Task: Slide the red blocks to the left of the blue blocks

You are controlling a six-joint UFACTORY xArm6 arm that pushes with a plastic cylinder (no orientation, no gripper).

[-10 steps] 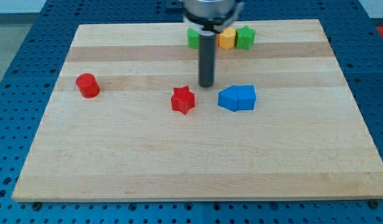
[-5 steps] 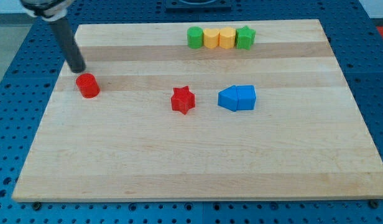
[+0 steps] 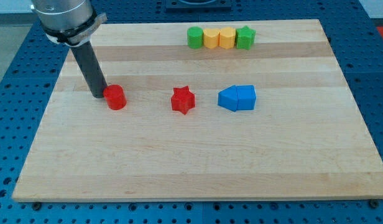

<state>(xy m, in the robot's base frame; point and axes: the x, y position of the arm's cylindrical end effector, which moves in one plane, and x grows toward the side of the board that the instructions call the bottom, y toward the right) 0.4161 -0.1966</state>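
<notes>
My tip (image 3: pixel 98 95) touches the left side of the red cylinder (image 3: pixel 115 97), at the board's left-middle. The red star (image 3: pixel 183 99) lies right of the cylinder, near the centre. Two blue blocks (image 3: pixel 237 98) sit pressed together just right of the red star. Both red blocks lie left of the blue pair.
A row of blocks sits at the view's top edge of the wooden board (image 3: pixel 198 162): green cylinder (image 3: pixel 194 37), two yellow blocks (image 3: pixel 219 38), green star (image 3: pixel 245 37). The arm's wide body (image 3: pixel 62 15) hangs over the top left corner.
My tip went from the board's centre to the far left, then moved level beside the red cylinder and pushed it rightward toward the red star.
</notes>
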